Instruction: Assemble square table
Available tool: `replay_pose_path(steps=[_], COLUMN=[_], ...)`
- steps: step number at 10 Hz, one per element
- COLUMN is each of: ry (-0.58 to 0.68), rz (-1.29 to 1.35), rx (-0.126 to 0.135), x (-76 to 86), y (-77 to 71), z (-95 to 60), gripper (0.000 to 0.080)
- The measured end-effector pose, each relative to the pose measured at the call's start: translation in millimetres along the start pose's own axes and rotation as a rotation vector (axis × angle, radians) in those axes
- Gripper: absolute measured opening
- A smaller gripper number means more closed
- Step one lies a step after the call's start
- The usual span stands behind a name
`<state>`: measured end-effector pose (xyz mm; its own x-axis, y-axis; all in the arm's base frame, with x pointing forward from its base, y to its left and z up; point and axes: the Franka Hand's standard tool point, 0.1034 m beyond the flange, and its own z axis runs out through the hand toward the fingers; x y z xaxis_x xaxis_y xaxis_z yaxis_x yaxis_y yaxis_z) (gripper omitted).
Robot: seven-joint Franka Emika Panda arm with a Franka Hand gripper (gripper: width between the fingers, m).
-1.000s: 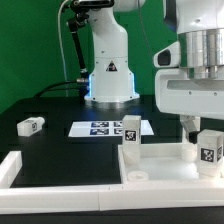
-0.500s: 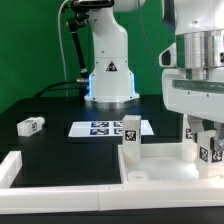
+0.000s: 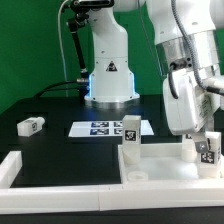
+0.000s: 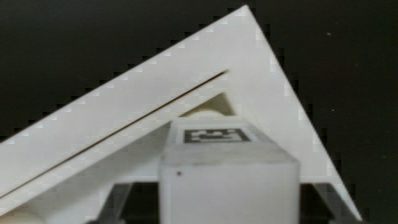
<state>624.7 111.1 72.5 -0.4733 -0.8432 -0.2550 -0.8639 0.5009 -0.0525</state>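
Note:
The white square tabletop [image 3: 165,165] lies at the front on the exterior view's right. One tagged white leg [image 3: 130,136] stands upright on it. A second tagged leg [image 3: 208,151] stands at its right corner, and my gripper [image 3: 204,140] comes down over that leg. In the wrist view the tabletop corner [image 4: 107,130] shows as a white triangle. The leg [image 4: 228,175] with its tag on top sits between my dark fingers [image 4: 135,200], which lie against both its sides. My gripper [image 4: 228,198] is shut on it. A third leg [image 3: 30,125] lies loose on the black table at the exterior view's left.
The marker board [image 3: 100,128] lies flat in front of the robot base [image 3: 110,85]. A white barrier strip [image 3: 12,166] runs along the front left. Black cables hang behind the base on the left.
My wrist and forearm have turned and now lean over the right-hand leg. The leg stays upright at the same corner. The other legs have not moved.

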Motion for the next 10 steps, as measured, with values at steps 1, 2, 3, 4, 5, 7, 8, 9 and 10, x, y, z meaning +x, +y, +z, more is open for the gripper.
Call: replay_pose_path(steps=[1,2,3,4,5,7,8,9,10], ry=[0.006,0.062,0.098,0.108,0.118,0.119,0.120,0.122,0.145], rz=[0.058,-0.105,-0.263,-0.414,-0.540,-0.671,-0.739,-0.849,-1.066], rx=[-0.013,-0.049,-0.069,-0.070,-0.077,-0.089,-0.094,-0.101,-0.119], x=[-1.3,-2.3,-4.9,-8.9,-12.0,-10.9,-10.1,-9.5,-8.4], y=[2.2,7.0,8.2,7.2,9.0,9.3,8.8,8.4,7.8], z=[0.4,0.2,-0.7,-2.0,-2.5,-2.2,-2.3,-2.4,-2.3], gripper=[0.0293,0.0370,0.0370,0.0504,0.0504,0.0641,0.0648,0.0648,0.0649])
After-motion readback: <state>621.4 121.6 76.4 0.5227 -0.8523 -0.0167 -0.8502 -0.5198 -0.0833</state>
